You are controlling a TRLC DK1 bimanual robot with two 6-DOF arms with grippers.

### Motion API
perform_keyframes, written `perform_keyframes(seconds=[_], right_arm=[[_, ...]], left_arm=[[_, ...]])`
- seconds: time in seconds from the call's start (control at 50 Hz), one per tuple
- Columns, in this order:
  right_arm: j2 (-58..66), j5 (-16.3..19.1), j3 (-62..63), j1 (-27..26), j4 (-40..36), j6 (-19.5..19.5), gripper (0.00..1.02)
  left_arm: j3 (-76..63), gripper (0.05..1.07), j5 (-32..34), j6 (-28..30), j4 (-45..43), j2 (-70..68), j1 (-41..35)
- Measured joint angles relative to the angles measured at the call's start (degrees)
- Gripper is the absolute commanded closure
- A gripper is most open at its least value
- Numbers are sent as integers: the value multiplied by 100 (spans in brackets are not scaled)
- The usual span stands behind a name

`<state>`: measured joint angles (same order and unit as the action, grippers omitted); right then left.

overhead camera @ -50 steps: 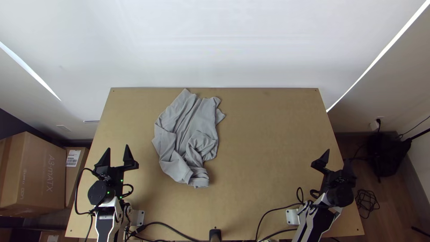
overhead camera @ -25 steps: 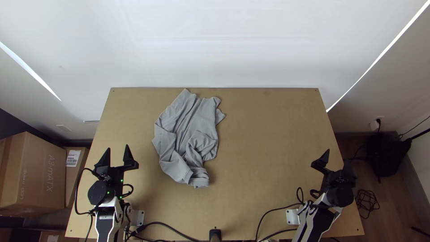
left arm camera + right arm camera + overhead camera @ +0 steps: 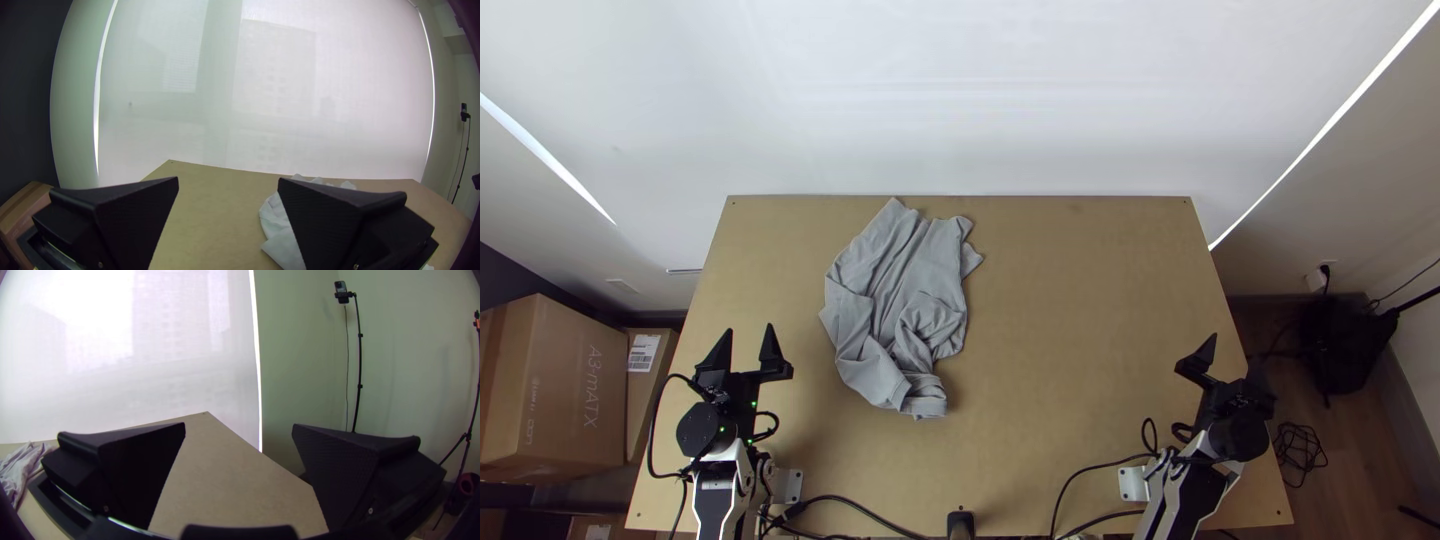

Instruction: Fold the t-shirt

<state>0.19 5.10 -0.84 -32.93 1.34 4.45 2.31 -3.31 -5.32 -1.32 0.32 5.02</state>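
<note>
My left gripper (image 3: 750, 342) is over the table's left side, left of the cloth and apart from it, open with nothing between its fingers. Over at the right edge, my right gripper (image 3: 1232, 358) is also open and holds nothing. A grey t-shirt (image 3: 895, 300) lies bunched and wrinkled left of the table's middle. In the left wrist view the left gripper (image 3: 228, 185) has its fingers wide apart, the t-shirt (image 3: 280, 227) partly behind one. The right wrist view has the right gripper (image 3: 239, 431) with spread fingers, and the t-shirt (image 3: 20, 467) at the picture's side.
The wooden table (image 3: 1080, 300) extends between the t-shirt and the right arm. Black cables (image 3: 865, 514) run along its near edge, beside a small black object (image 3: 961, 524). Cardboard boxes (image 3: 565, 390) stand beyond the left edge, and a black bag (image 3: 1338, 345) lies beyond the right.
My left gripper has shifted very slightly to the right. The right gripper and the t-shirt look the same as before.
</note>
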Motion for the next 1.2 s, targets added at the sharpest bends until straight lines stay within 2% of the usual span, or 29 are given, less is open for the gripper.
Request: perform_keyframes(seconds=[0.34,0.5,0.74,0.86,0.98,1.2], right_arm=[[0,7,-240,761,-199,-70,4],[190,7,-649,1176,-87,-293,4],[2227,7,-2398,1864,-166,-369,4],[3193,4,-3445,2310,-304,-461,4],[3919,-20,-4371,2927,-688,-579,4],[5322,-761,-6212,4754,-2046,-715,4]], left_arm=[[151,9,74,260,199,13,63],[723,9,74,404,332,455,44],[2149,9,98,662,568,1998,44],[3128,9,125,732,1137,2909,46],[4249,9,170,863,1853,3982,256],[4861,9,575,907,2496,4437,981]])
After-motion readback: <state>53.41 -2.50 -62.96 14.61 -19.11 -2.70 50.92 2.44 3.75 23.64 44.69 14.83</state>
